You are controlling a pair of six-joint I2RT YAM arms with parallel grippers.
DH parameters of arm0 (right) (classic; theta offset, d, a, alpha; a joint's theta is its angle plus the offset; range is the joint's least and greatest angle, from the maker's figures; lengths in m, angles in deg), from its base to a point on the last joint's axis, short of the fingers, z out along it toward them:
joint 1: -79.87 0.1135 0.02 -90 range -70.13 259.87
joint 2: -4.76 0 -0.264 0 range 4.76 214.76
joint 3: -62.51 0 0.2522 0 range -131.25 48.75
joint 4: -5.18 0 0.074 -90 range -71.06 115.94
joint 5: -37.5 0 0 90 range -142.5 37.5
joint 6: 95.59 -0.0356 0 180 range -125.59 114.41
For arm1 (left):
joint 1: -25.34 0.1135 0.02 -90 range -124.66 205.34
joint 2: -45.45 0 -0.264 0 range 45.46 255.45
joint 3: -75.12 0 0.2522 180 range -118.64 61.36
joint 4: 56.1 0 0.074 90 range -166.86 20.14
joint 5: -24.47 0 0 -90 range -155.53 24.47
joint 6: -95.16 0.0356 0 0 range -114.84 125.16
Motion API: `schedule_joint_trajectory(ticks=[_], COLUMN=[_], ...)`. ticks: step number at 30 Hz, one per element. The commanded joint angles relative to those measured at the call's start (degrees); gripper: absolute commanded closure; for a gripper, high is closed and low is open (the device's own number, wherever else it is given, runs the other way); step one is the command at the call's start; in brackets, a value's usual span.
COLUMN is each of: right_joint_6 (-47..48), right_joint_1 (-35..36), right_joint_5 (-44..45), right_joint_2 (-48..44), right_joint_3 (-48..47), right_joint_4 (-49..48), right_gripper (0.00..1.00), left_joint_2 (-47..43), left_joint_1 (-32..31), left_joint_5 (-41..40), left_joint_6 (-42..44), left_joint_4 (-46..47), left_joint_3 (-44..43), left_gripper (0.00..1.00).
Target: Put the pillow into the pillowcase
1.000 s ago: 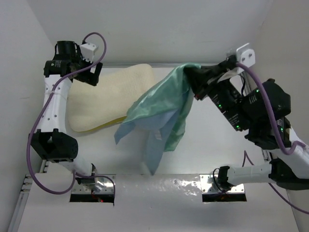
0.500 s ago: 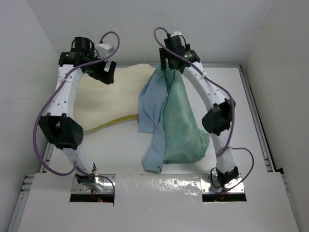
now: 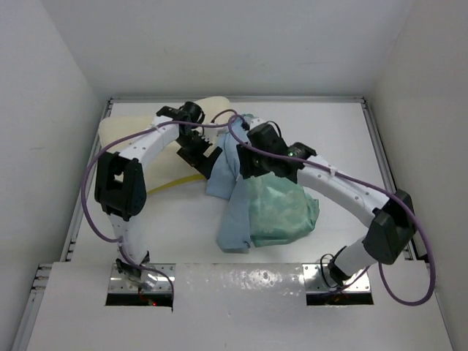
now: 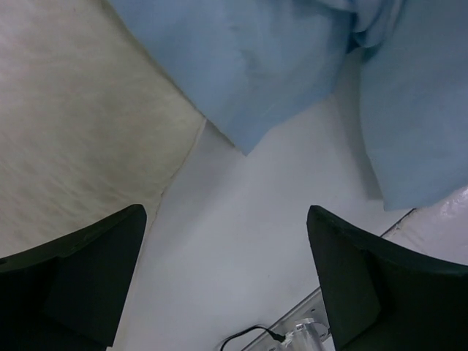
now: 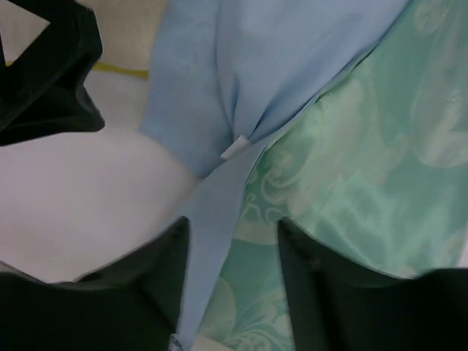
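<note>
The pillow (image 3: 121,133) lies on the table (image 3: 344,131). The pillowcase (image 3: 281,208) lies crumpled beside it, its blue edge overlapping the pillow. The left pincer (image 4: 225,216) hangs spread wide and empty at the pillow's edge. The right pincer (image 5: 232,227) is half spread over a blue fold.

Cream-white fluffy ridged pillow (image 3: 121,133): in the top view its middle is hidden beneath the left arm (image 3: 146,142) and its 3 o'clock end beneath the sea-green satin pillowcase (image 3: 281,212). In the left wrist view it is cut off at 9 and 12 o'clock.
Pillowcase: the 12 o'clock end is hidden under the right arm (image 3: 336,183). In the right wrist view it is cut off at 12 and 3 o'clock.
Right gripper (image 5: 230,230): the fingers (image 5: 164,281) are blurred and cut off at 6 o'clock. They do not pinch the light blue strip between them.
</note>
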Motion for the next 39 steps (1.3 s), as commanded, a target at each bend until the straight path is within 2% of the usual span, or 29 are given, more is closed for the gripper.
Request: schedule_joint_trajectory(ticks=[1,3,4,9,11,12,14,15,16,17,18,19,20,21,22,23,24,25,26,27,28,30,31,32,33,35,36,37,39], right_joint_6=[-8.97,-12.13,-13.19,-19.34,-21.01,-21.11,-22.77,-23.56,-24.27,-25.32,-25.59,-25.77,-25.77,-25.33,-23.24,-21.22,-18.50,-12.90,-10.41,-7.95,-3.31,1.02,4.78,6.04,8.05,8.86,8.86,9.12,9.91], right_joint_1=[0.16,2.01,2.19,2.28,2.19,2.28,2.19,2.02,1.58,-0.08,-1.14,-3.85,-7.62,-7.65,-12.09,-14.66,-16.95,-22.10,-25.20,-28.10,-34.05,-38.57,-41.03,-41.75,-41.93,-41.93,-41.93,-41.93,-41.93], right_joint_5=[-8.31,-8.67,-9.54,-10.70,-10.08,-10.52,-11.05,-10.61,-10.35,-10.00,-9.99,-9.99,-9.56,-8.94,-7.81,-4.14,-1.93,-0.17,1.68,1.70,1.17,2.65,4.66,7.73,14.46,20.83,23.47,28.19,30.17], right_joint_2=[-0.72,-0.81,-0.72,-0.99,1.55,1.56,3.14,3.23,2.80,0.97,-0.62,-2.64,-7.18,-9.75,-12.30,-16.68,-18.37,-19.52,-19.79,-19.10,-17.87,-10.60,-7.17,-3.49,4.73,13.91,23.53,28.15,38.15], right_joint_3=[11.22,16.59,18.09,28.99,30.40,30.32,30.84,31.28,31.81,33.21,34.27,35.23,36.63,36.82,35.78,34.55,32.80,28.26,25.60,22.62,16.41,8.48,0.00,-4.18,-14.31,-27.27,-34.90,-49.25,-61.38], right_joint_4=[-12.33,-17.33,-19.01,-35.61,-37.92,-38.28,-38.89,-39.24,-38.99,-38.11,-37.67,-36.97,-34.26,-30.93,-27.77,-20.42,-17.04,-14.05,-8.63,-6.40,-4.72,0.81,4.49,6.00,10.02,15.74,18.99,23.90,26.57], right_gripper=[0.44,0.36,0.36,0.38,0.42,0.42,0.68,0.82,1.00,1.00,1.00,1.00,1.00,1.00,1.00,1.00,1.00,1.00,1.00,1.00,1.00,1.00,1.00,1.00,1.00,1.00,0.86,0.62,0.02], left_joint_2=[0.39,0.82,1.35,-0.48,-1.81,-1.81,-0.41,1.69,2.84,3.98,5.91,6.45,6.71,6.54,6.19,5.06,4.44,3.82,2.95,2.50,1.98,-0.04,-0.66,-1.28,-2.24,-3.21,-3.48,-3.74,-4.18], left_joint_1=[-0.09,-0.01,-0.01,-0.01,-0.01,-0.01,-0.01,0.08,0.08,0.17,0.34,0.61,1.31,1.66,2.01,2.45,3.06,3.51,3.68,3.77,3.86,4.30,4.47,4.56,4.74,5.00,5.09,5.09,5.09], left_joint_5=[-2.61,-2.89,-0.80,6.51,9.57,9.59,13.44,14.76,16.69,17.58,19.24,18.65,18.12,17.86,16.90,15.67,11.83,9.18,6.89,1.30,-1.54,-6.90,-7.72,-8.25,-8.95,-9.13,-8.87,-8.43,-5.54], left_joint_6=[-3.51,-5.27,-5.89,-10.45,-12.65,-13.01,-14.59,-15.11,-16.60,-17.40,-18.28,-19.42,-20.82,-20.92,-20.92,-21.01,-20.57,-19.96,-18.47,-14.81,-12.94,-7.77,-6.08,-4.41,-1.53,0.86,3.57,4.99,10.59], left_joint_4=[6.43,10.04,13.37,25.24,33.14,33.18,37.12,38.44,38.97,39.15,39.76,40.29,42.21,42.93,43.28,43.20,42.76,42.24,40.58,39.78,38.99,37.32,36.44,35.47,33.03,28.11,26.34,24.32,17.65], left_joint_3=[3.19,6.08,6.79,14.24,17.68,18.57,19.98,20.42,20.42,20.34,20.25,20.34,21.21,21.82,22.18,22.70,22.71,22.71,22.54,22.36,22.79,23.93,24.98,25.43,26.04,26.40,26.49,26.40,25.79], left_gripper=[0.10,0.10,0.10,0.15,0.18,0.18,0.20,0.28,0.36,0.46,0.89,1.00,1.00,1.00,1.00,1.00,1.00,1.00,1.00,1.00,1.00,1.00,1.00,1.00,1.00,1.00,1.00,1.00,1.00])
